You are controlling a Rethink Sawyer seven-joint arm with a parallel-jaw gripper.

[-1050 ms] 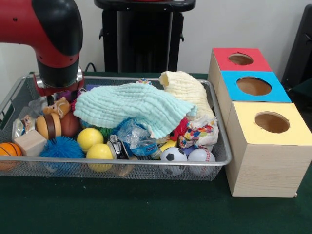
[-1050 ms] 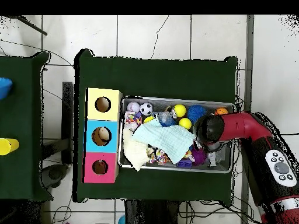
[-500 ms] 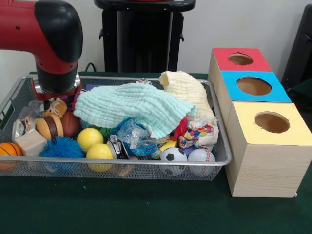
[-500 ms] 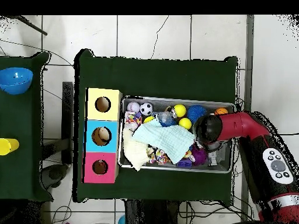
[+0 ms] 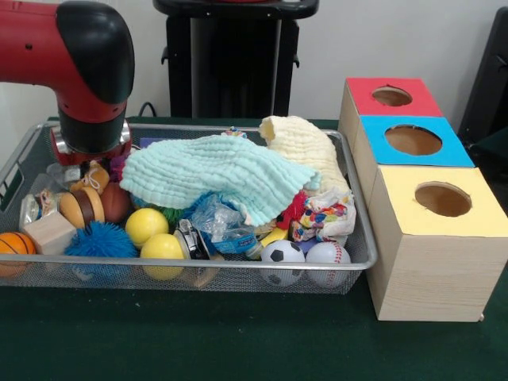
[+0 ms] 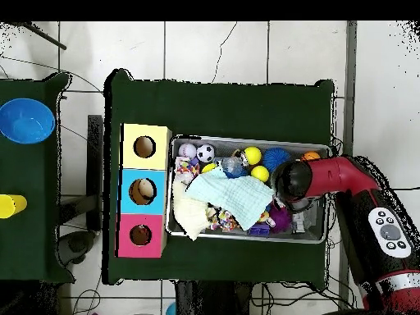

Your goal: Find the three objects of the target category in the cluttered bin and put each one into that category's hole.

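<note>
Gripper hidden under the red-and-black arm (image 5: 75, 71) at upper left of the front view; could not tell whether it was released or holding anything. Compared with a second earlier the arm head sat slightly lower, with less of the small brown plush toy (image 5: 94, 176) showing beneath it, so this read as a reach down into the left end of the wire bin (image 5: 238, 266), probably without a catch. Target category unclear. Ball candidates lay along the front edge: two yellow balls (image 5: 147, 226), soccer ball (image 5: 283, 252), baseball (image 5: 328, 253), basketball (image 5: 14, 243) at far left, blue spiky ball (image 5: 101, 238). Mint cloth (image 5: 214, 175) covered mid-bin, cream cloth (image 5: 305, 151) behind it. Sorting box (image 5: 425, 262) at right, holes red, blue, yellow.

Overhead: arm (image 6: 324, 180) over the bin's right end, bin (image 6: 246, 236) centre, box (image 6: 130, 190) left of it. Blue bowl (image 6: 26, 120) at upper left had slid further into frame. Nothing visibly dropped in a hole; task likely early.
</note>
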